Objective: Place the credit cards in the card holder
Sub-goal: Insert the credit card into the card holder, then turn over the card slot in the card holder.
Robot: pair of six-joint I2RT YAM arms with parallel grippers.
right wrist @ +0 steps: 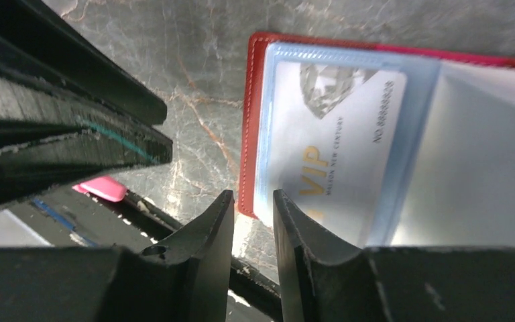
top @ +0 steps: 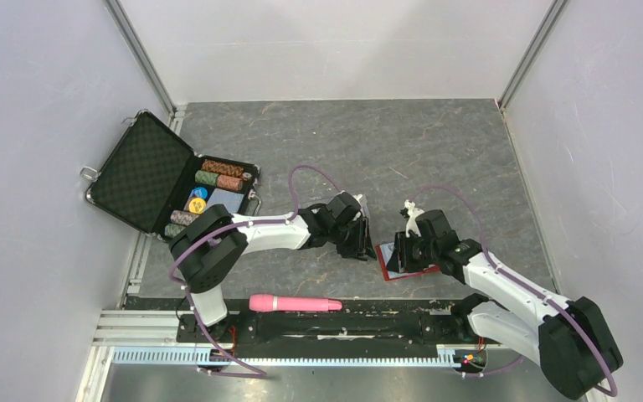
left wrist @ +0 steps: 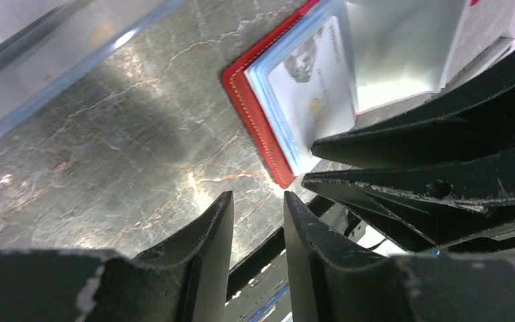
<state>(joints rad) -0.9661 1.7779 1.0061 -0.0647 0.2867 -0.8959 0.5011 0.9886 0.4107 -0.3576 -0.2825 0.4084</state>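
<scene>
The red card holder [top: 398, 272] lies open on the table near the front middle. A grey-blue card [right wrist: 328, 147] with gold "VIP" lettering sits in its pale blue pocket and also shows in the left wrist view [left wrist: 315, 87]. My right gripper [top: 402, 251] hovers over the holder's left edge [right wrist: 248, 134]; its jaws [right wrist: 253, 193] stand narrowly apart with nothing between them. My left gripper [top: 360, 243] is just left of the holder [left wrist: 255, 121], jaws [left wrist: 258, 196] narrowly apart and empty. The two grippers are close together.
An open black chip briefcase [top: 146, 172] with chip rolls and a grey-blue rectangle [top: 224, 201] stands at the left. A pink object [top: 295, 303] lies on the front rail. A clear plastic edge [left wrist: 47, 64] is near the left gripper. Grey walls enclose the table.
</scene>
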